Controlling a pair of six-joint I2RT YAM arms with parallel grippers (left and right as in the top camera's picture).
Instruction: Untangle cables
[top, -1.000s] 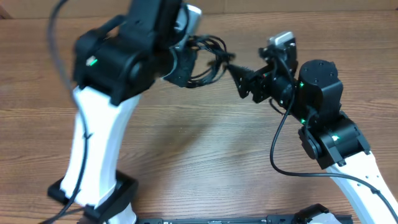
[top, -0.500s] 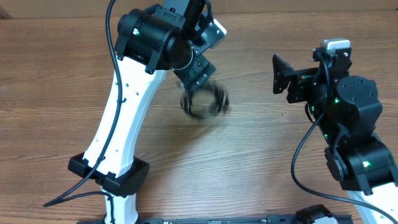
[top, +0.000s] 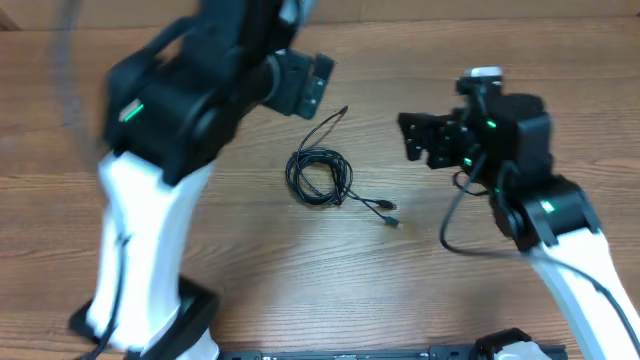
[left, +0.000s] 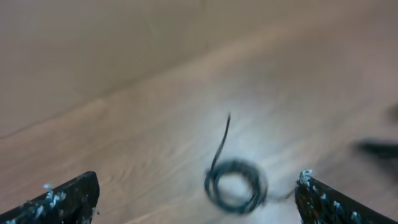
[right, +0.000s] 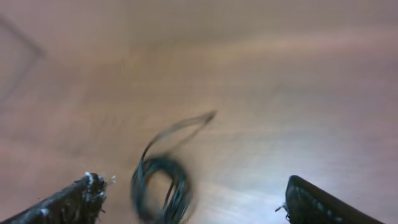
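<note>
the cables (top: 320, 178) are thin, black and limp, wound into a small flat coil of several overlapping loops. they lie on the wood-grain table (top: 300, 280), whose brown surface is smooth with fine streaks. one straight tail runs from the coil toward the far side and ends in a small plug. two shorter tails trail out on the robot's right, each with a tiny tip.

a second ago both claws met at the bundle near the far edge. half a second ago it was a blurred dark ring just under the left gripper (top: 305, 82). now it lies still on the table, free of both claws.

the left arm, white-shelled with black joints, leans over the table's left half and is motion-blurred. its claw sits beyond the coil, with the fingers (left: 68, 200) spread wide and nothing between them. the right gripper (top: 420, 140) points sideways toward the coil from well apart, its jaws also spread and empty. the coil sits nearer the robot than the two claws.
</note>
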